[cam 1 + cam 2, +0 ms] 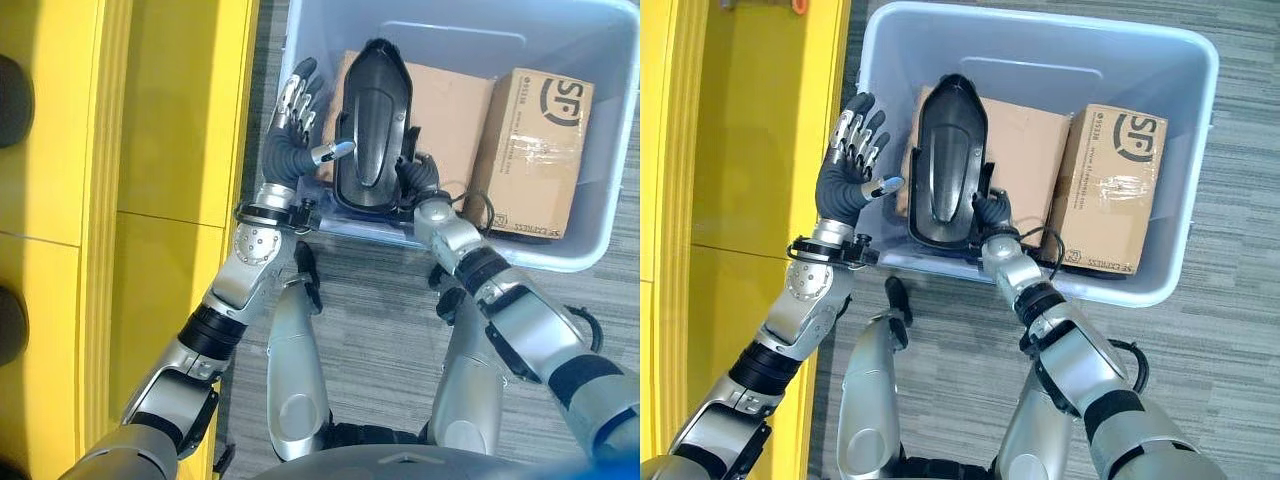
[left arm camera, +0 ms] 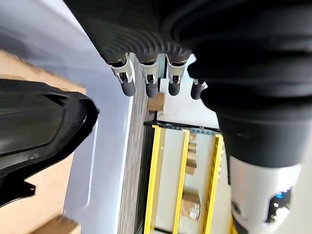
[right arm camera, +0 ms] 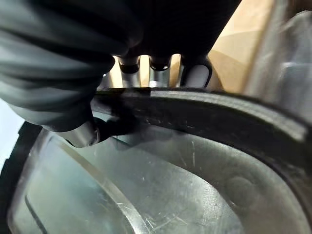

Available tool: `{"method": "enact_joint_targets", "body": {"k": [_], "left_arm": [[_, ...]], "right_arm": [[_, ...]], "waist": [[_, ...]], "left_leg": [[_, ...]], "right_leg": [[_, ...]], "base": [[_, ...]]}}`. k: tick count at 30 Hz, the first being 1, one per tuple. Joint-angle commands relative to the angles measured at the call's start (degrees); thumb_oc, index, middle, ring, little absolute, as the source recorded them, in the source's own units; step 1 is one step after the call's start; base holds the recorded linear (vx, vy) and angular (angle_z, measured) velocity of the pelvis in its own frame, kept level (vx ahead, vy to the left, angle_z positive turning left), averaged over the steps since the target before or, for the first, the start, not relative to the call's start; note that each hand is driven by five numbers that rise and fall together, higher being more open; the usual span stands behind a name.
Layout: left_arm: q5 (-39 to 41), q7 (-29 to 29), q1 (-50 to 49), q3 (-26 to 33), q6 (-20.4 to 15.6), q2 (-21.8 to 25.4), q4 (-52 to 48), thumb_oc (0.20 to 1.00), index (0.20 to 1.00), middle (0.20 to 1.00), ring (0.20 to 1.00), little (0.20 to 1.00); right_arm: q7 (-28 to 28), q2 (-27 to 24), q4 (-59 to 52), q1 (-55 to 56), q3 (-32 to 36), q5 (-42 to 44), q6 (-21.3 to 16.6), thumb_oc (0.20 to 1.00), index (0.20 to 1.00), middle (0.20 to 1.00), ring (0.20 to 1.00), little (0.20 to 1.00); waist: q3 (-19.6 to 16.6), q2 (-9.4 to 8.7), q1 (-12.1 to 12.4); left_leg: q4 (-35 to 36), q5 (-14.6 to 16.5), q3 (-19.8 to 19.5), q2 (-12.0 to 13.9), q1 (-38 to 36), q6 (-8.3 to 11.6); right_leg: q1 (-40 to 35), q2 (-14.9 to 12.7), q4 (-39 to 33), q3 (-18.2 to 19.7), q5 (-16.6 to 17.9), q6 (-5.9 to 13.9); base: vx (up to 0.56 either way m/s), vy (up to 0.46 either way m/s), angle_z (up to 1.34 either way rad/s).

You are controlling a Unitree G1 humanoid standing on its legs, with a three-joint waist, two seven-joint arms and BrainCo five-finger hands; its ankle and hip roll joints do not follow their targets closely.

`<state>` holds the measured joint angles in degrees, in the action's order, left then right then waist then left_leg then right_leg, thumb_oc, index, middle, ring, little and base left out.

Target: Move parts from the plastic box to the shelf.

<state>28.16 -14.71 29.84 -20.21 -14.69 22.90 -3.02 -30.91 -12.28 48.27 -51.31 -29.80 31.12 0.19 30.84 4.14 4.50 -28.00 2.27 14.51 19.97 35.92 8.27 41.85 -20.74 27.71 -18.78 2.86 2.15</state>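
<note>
My silver, dark-tipped left hand (image 1: 848, 170) stood spread and upright; my right hand (image 1: 990, 213) pinched something with thumb and fingers.

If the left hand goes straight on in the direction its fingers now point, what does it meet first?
The left hand is open, fingers pointing along the left wall of the plastic box, beside the black part. Probably the wall's rim, or nothing; depth is unclear.

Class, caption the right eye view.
Right hand grips a black moulded part over the plastic box; open left hand alongside.
</note>
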Motion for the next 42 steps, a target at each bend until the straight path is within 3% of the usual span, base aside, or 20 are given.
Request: {"method": "enact_joint_targets", "body": {"k": [1,4,12,18,31,37,42], "left_arm": [[1.5,-2.4,-0.1,-0.3,-1.4,-1.0,-3.3,1.0,1.0,1.0,1.0,1.0],[2.5,-3.5,-0.1,-0.8,-0.9,-1.5,-3.3,1.0,1.0,1.0,1.0,1.0],[2.4,-6.4,0.5,-1.5,1.8,-1.8,-4.7,1.0,1.0,1.0,1.0,1.0],[3.7,-6.3,0.3,-1.6,3.5,-2.6,-7.9,1.0,1.0,1.0,1.0,1.0],[8.9,-7.3,1.2,-2.1,11.8,-3.0,-13.0,1.0,1.0,1.0,1.0,1.0],[9.7,-8.3,1.0,-1.6,13.3,-2.5,-14.6,1.0,1.0,1.0,1.0,1.0],[9.5,-8.0,0.5,-1.1,11.9,-2.6,-14.9,1.0,1.0,1.0,1.0,1.0]], "right_arm": [[-4.8,0.1,-4.2,1.7,2.1,-5.4,-7.1,0.2,0.2,0.2,0.2,0.2],[-6.7,0.2,-9.2,2.0,2.9,-10.1,-9.4,0.2,0.2,0.2,0.2,0.2],[-8.1,-0.4,-22.3,2.7,4.4,-18.7,-11.0,0.2,0.2,0.2,0.2,0.2],[-9.2,-0.7,-33.0,2.8,6.1,-26.4,-8.6,0.2,0.2,0.2,0.2,0.2],[-12.4,-3.4,-43.7,-0.9,7.7,-52.3,0.1,0.2,0.2,0.2,0.2,0.2],[-11.7,-4.0,-45.2,-1.2,6.9,-53.5,1.7,0.2,0.2,0.2,0.2,0.2],[-11.9,-3.5,-45.4,0.7,5.8,-50.7,2.6,0.2,0.2,0.2,0.2,0.2]], "waist": [[-1.1,2.41,0.5],[-1.1,2.37,-0.5],[-1.1,1.84,-2.7],[-1.1,1.47,-3.7],[-1.1,0.95,-5.1],[-1.1,0.99,-5.2],[-1.3,0.68,-5.6]], "left_leg": [[7.6,-2.7,4.2,-3.5,-0.6,-1.64],[7.6,-2.4,4.7,-3.5,-2.2,-1.66],[7.3,-1.3,6.2,-2.8,-6.1,-1.61],[7.8,-0.7,6.8,-2.5,-9.2,-1.53],[9.4,0.4,8.4,-2.1,-17.7,-1.73],[10.6,-0.6,9.1,-1.9,-20.6,-2.27],[11.7,-0.6,9.3,-1.9,-23.0,-2.28]], "right_leg": [[-2.5,0.6,9.2,2.2,-11.5,5.33],[-3.6,1.0,8.4,3.0,-11.4,5.4],[-6.2,1.3,7.1,4.4,-11.4,5.51],[-8.5,1.2,6.1,5.0,-11.6,5.67],[-15.2,0.7,3.7,5.4,-11.5,6.15],[-17.5,0.6,2.6,5.2,-10.5,5.66],[-19.5,0.7,1.5,5.4,-10.4,5.6]], "base": [[0.0,-0.027,-0.14],[0.0,-0.019,-0.14],[0.0,-0.021,-0.11],[0.0,-0.032,-0.09],[0.0,-0.021,-0.05],[-0.02,-0.012,-0.03],[0.0,0.0,-0.01]]}}
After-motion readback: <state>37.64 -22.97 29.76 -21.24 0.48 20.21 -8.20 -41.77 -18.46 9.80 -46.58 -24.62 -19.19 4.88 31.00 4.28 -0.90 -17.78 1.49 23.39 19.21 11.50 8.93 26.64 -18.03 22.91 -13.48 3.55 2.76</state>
